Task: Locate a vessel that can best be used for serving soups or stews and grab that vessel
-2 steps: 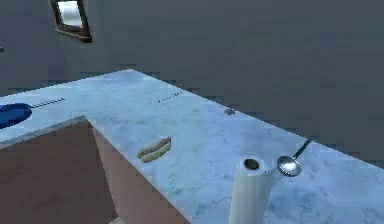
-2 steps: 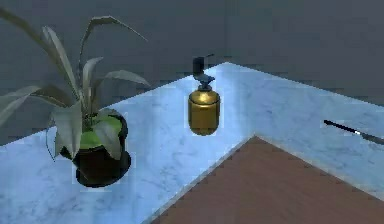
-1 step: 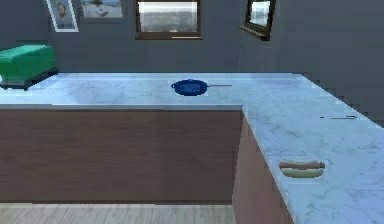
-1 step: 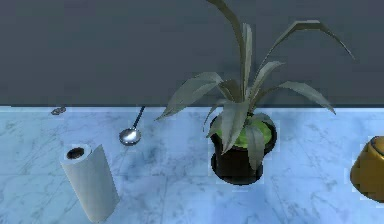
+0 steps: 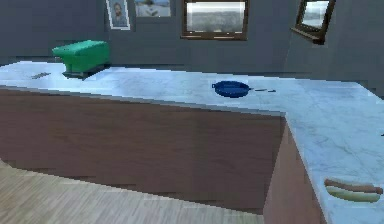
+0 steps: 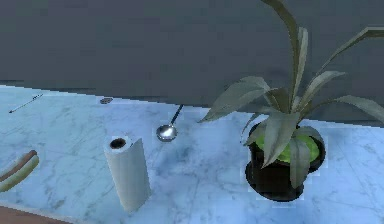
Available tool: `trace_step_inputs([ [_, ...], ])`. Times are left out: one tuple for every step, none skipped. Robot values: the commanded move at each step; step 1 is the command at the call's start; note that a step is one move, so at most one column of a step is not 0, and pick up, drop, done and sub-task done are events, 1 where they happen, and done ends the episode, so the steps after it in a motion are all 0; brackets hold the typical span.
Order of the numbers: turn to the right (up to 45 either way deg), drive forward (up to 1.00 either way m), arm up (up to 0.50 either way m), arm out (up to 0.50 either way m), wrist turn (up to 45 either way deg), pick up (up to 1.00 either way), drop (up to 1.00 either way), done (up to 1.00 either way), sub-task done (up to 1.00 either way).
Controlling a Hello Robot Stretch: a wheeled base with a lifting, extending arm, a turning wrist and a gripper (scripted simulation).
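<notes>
Forward view: blue shallow vessel (image 5: 231,89) w/ long handle sits on the marble counter (image 5: 150,88), right of centre, well apart from the green box (image 5: 80,56). In my judgement it's your likeliest soup vessel, tho it reads more like a pan. Arm side view: ladle-like spoon (image 6: 167,131), paper roll (image 6: 127,172), potted plant (image 6: 280,150) on marble top. State of pincer: cannot tell. Status: locating partly done at best; you've approach, reach & grab all outstanding

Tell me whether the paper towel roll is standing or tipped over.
Upright: the roll stands on end on the counter, its dark core hole facing up at the top.
</notes>
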Motion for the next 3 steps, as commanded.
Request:
trace_step_inputs([
  [0.0, 0.0, 0.5, 0.0, 0.0, 0.0, 0.0, 0.0, 0.0],
  [0.0, 0.0, 0.38, 0.0, 0.0, 0.0, 0.0, 0.0, 0.0],
  [0.0, 0.0, 0.0, 0.28, 0.0, 0.0, 0.0, 0.0, 0.0],
])
